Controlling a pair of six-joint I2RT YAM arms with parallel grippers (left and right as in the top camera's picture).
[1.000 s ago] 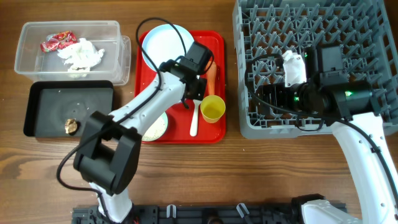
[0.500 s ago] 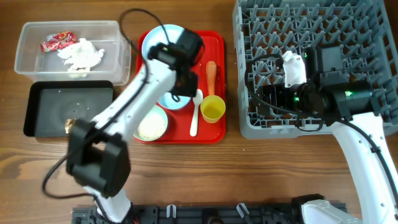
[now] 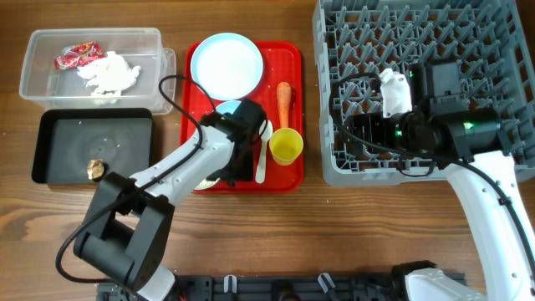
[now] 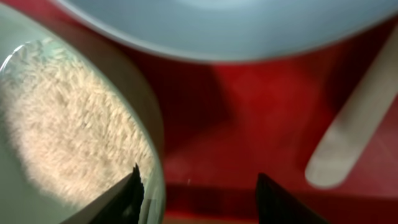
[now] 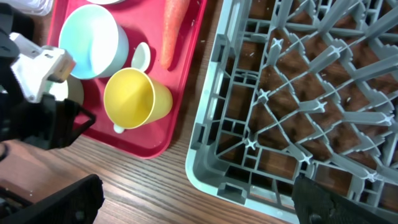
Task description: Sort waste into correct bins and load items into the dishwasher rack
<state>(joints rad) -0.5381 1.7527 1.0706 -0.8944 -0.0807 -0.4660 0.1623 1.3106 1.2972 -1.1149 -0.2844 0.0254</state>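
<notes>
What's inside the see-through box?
A red-and-white wrapper and a crumpled white tissue lie in the clear tub. Anything beneath the tissue is hidden.

Grey pegged rack [image 3: 376,25] occupies the far-right corner of the desk [image 3: 351,242]. Clear tub [image 3: 42,88], far-left corner, holds wrapper [image 3: 75,57] and tissue [image 3: 107,73]. Black tray [image 3: 58,146], adjoining toward the front edge, holds the brown lump [image 3: 96,170]. Mid-desk, far to front: blue plate [image 3: 226,64], carrot [image 3: 284,100], blue bowl [image 5: 93,42], upright yellow cup [image 3: 286,146], white spoon [image 3: 260,165], green bowl [image 4: 152,180] containing rice [image 4: 68,130].
</notes>
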